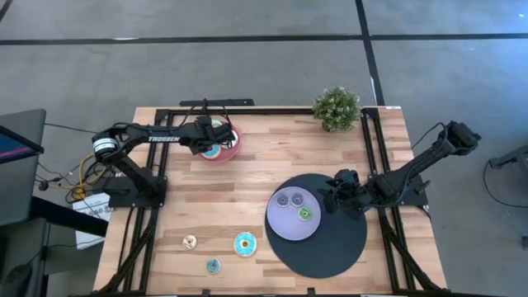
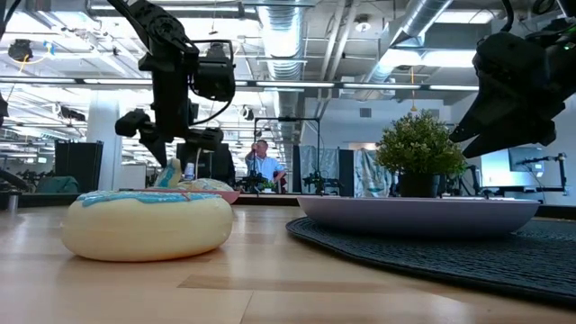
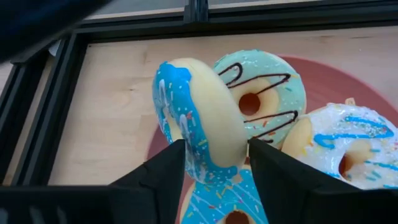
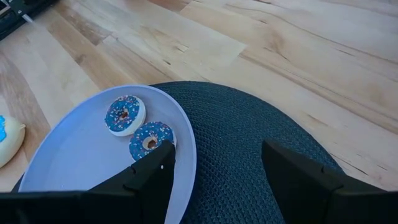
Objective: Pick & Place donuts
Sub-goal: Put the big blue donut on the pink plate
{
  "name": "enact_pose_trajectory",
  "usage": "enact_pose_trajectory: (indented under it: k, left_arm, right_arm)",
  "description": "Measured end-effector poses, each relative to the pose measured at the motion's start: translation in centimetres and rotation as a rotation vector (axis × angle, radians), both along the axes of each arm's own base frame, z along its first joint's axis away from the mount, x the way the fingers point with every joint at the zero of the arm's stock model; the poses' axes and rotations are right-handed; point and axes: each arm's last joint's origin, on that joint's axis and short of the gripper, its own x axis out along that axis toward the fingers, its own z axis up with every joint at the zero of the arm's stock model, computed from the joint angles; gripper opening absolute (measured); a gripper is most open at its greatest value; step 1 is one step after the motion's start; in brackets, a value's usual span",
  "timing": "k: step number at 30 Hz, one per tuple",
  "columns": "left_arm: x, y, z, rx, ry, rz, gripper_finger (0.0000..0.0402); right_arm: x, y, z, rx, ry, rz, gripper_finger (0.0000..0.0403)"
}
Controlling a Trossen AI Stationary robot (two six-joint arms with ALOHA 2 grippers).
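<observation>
My left gripper point(image 3: 217, 165) point(image 1: 216, 137) hangs over the pink plate point(image 3: 155, 146) near the table's far edge, shut on a cream donut with blue icing point(image 3: 199, 106). Still in that plate lie a teal donut with dark drizzle point(image 3: 264, 87), a white one with blue drizzle point(image 3: 348, 140) and another blue-iced one point(image 3: 221, 208). My right gripper point(image 4: 217, 165) point(image 1: 332, 195) is open above the dark mat point(image 4: 249, 137), just right of the lavender plate point(image 1: 280, 227), which holds three small donuts point(image 1: 304, 214). Three more donuts point(image 1: 244, 244) rest flat on the table near its front edge. My left gripper pinches the blue-iced donut between its two fingers point(image 3: 171, 168), one on the iced face and one on the plain cream face point(image 3: 233, 140). The fingers come from above, slanting down. The donut stands on edge, its upper part free; its lower rim shows between the fingers.
A potted plant point(image 1: 337, 107) stands at the table's far right corner. Bare wood lies between the two plates. In the low view a large cream donut point(image 2: 148, 223) sits close to the camera. A person point(image 2: 264, 162) stands far off in the room behind.
</observation>
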Motion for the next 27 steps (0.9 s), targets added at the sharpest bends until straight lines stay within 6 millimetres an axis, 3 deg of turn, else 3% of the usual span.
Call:
enact_pose_trajectory:
  k: [27]
  left_arm:
    - [-0.10, 0.01, 0.02, -0.002, 0.078, -0.067, 0.0099]
  right_arm:
    - [0.00, 0.00, 0.00, 0.000, 0.000, 0.000, 0.0230]
